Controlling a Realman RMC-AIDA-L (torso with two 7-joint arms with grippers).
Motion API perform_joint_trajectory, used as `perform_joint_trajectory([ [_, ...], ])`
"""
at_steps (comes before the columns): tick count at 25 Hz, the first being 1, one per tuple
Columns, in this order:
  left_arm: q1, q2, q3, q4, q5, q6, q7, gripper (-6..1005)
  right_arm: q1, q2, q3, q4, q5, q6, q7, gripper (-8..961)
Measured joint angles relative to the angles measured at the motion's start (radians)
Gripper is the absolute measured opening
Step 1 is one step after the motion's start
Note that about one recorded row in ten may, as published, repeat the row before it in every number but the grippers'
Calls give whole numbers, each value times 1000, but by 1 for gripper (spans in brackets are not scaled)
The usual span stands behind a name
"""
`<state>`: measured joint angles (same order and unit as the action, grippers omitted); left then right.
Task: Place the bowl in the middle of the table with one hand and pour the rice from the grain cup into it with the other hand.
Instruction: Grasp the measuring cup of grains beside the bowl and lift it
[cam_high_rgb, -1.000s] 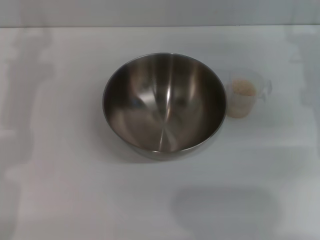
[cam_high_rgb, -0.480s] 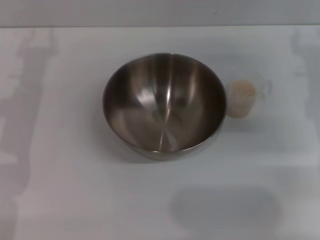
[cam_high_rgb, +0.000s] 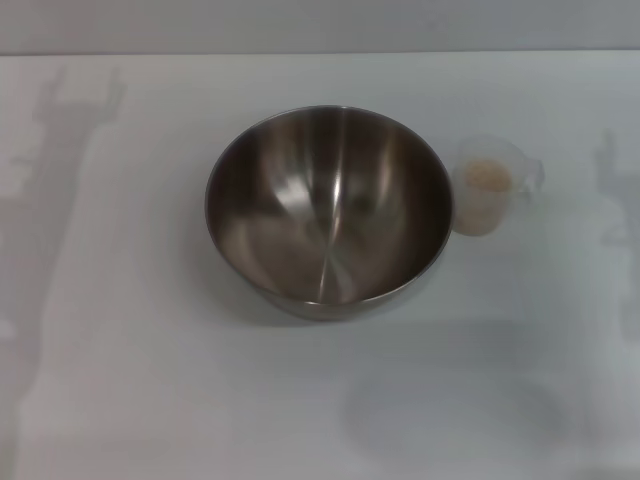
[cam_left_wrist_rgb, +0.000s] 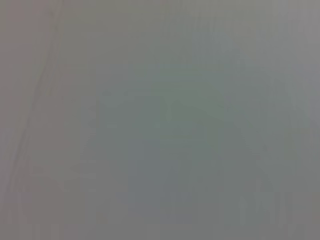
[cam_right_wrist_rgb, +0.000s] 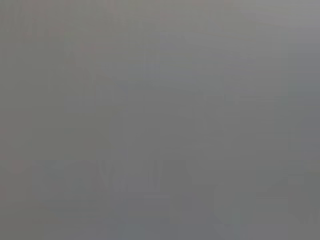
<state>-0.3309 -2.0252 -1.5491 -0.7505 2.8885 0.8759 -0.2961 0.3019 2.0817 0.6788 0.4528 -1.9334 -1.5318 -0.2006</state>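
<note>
A large stainless-steel bowl (cam_high_rgb: 328, 210) stands upright on the white table (cam_high_rgb: 120, 380), a little above the middle of the head view, and its inside holds nothing. Just to its right stands the small clear grain cup (cam_high_rgb: 488, 192), upright, its handle pointing right, with pale rice (cam_high_rgb: 487, 177) inside it. The cup is close beside the bowl's rim; whether they touch I cannot tell. Neither gripper shows in any view. Both wrist views show only a blank grey surface.
Arm-shaped shadows lie on the table at the far left (cam_high_rgb: 50, 200) and the far right (cam_high_rgb: 615, 210). The table's far edge (cam_high_rgb: 320, 53) runs across the top of the head view.
The bowl and the cup have not moved. The shadows at the left and right edges of the table have shifted and changed shape.
</note>
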Motion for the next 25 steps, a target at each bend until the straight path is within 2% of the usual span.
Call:
perform_joint_trajectory([
  [5,2,4,-11,25,0,-3,5,723,-109,2,-113,47,3,7,-10,573],
  [9,3,13,-11,67,0,13,7,848,-164,4,-162,75,10,23,-41,572],
  [16,5,18,-13,113,0,49,10,840,-205,8,-202,76,11,74,-84,572],
  [25,8,17,-14,112,0,48,34,840,-170,1,-204,46,8,206,-82,573],
])
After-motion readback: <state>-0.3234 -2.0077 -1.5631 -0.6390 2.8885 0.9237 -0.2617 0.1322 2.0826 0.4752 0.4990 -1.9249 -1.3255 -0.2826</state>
